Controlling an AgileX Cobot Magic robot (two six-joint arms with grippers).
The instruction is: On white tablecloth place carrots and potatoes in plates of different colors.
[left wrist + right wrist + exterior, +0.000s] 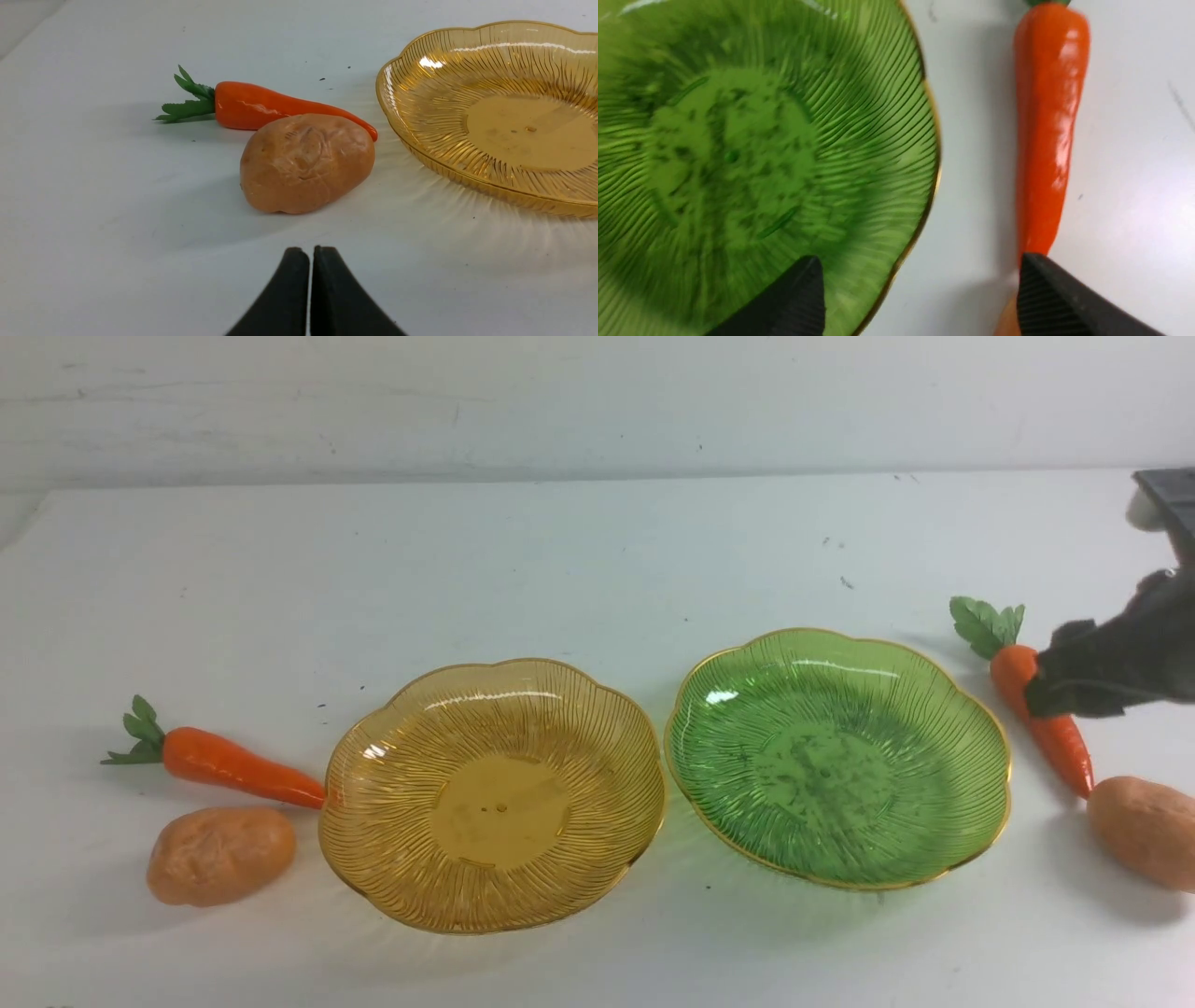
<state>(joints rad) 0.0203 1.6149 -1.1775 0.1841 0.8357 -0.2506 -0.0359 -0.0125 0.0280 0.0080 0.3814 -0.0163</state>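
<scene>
On the white tablecloth point(597, 569) stand an empty amber plate point(495, 793) and an empty green plate point(836, 756), side by side. Left of the amber plate lie a carrot point(233, 767) and a potato point(221, 855). My left gripper point(310, 254) is shut and empty, short of that potato point(306, 163) and carrot point(261, 105). Right of the green plate lie a second carrot point(1050, 728) and a second potato point(1144, 831). My right gripper point(1044, 681) hangs open above that carrot point(1045, 130), straddling the green plate's rim point(931, 140) with one finger point(1036, 289) over the carrot's tip.
A dark ribbed object point(1167, 495) shows at the far right edge of the front view. A pale wall point(597, 401) rises behind the table. The amber plate point(514, 116) lies close to the right of the left potato.
</scene>
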